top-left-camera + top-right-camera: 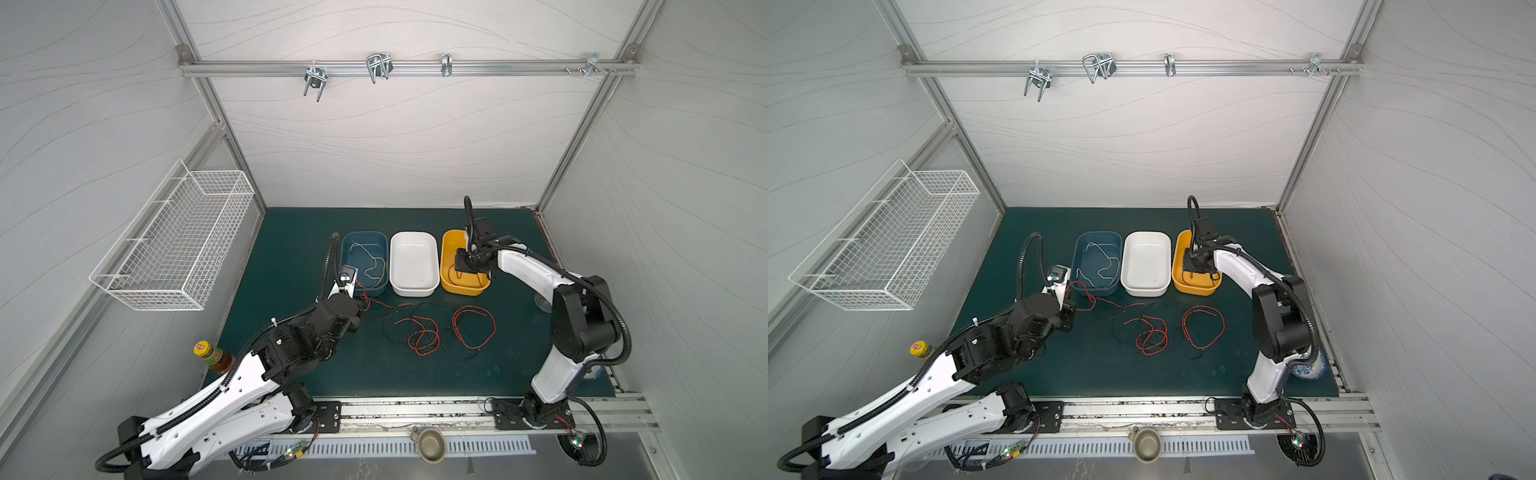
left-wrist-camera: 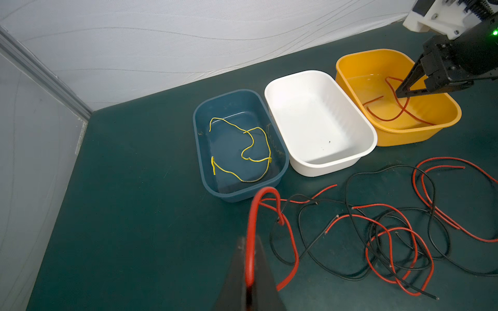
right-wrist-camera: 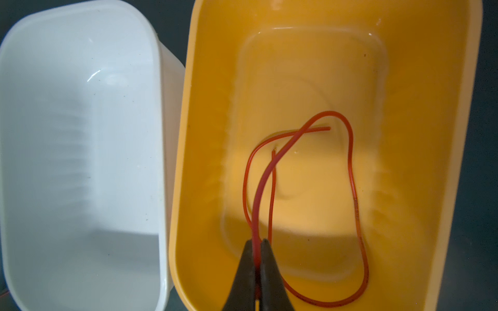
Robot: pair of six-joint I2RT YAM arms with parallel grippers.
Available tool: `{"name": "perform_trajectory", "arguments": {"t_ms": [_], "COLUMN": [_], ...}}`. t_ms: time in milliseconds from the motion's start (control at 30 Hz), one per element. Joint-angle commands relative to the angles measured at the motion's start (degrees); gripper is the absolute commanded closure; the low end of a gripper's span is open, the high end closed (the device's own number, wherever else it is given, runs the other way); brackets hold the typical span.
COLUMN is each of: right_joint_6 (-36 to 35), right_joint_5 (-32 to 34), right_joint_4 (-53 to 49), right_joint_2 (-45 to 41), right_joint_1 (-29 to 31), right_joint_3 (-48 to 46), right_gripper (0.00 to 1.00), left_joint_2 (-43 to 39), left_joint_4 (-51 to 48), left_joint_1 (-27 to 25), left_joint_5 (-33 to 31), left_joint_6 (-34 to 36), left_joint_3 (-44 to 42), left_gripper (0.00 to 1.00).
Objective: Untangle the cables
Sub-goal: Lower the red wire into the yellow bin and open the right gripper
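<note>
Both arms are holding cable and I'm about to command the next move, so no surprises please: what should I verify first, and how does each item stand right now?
1. Grip of the right jaws on the red cable in the orange bin: ok, shut on it.
2. No part of that cable hangs over the bin's rim: ok.
3. Grip of the left jaws on the lifted red cable: ok, shut on it.
4. Lifted red cable free of the black cables: not ok, they cross near its loop.
5. Nothing in the white bin: ok.
6. The yellow cable lies inside the blue bin: ok.
</note>
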Motion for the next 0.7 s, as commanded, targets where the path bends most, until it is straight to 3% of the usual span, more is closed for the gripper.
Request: {"name": "perform_trajectory", "arguments": {"t_ms": [0,200,467,667], "right_joint_6": [0.79,0.60,0.48,-2.52], "right_joint_5": [-1.29,-0.97,-1.06,-1.28], "right_joint_4": [-0.88,-2.77,-5.09,-6.99], "right_joint_2": [-1.41,-3.58,-8.81,-16.80], "right_joint_1": [-0.10,-0.14,0.45,6.45], "right_joint_3": [0.72,1.42,1.03,-3.47], "right_gripper": [0.87,0.69,0.61,0.50], "left_joint_2": [-0.87,-0.72,-0.91,-1.60], "left_joint_4": [3.00,3.01,2.90,2.74], "left_joint_1": [0.16,0.12,0.14,0.13], "left_joint_5": [-1.30,-1.35,-1.73,-1.58], "left_joint_6": [0.03,0.14,0.14,-0.03], "left_joint_3": [0.24,0.26,0.17,0.33], "left_gripper": [1.00,1.00,1.00,1.00]}}
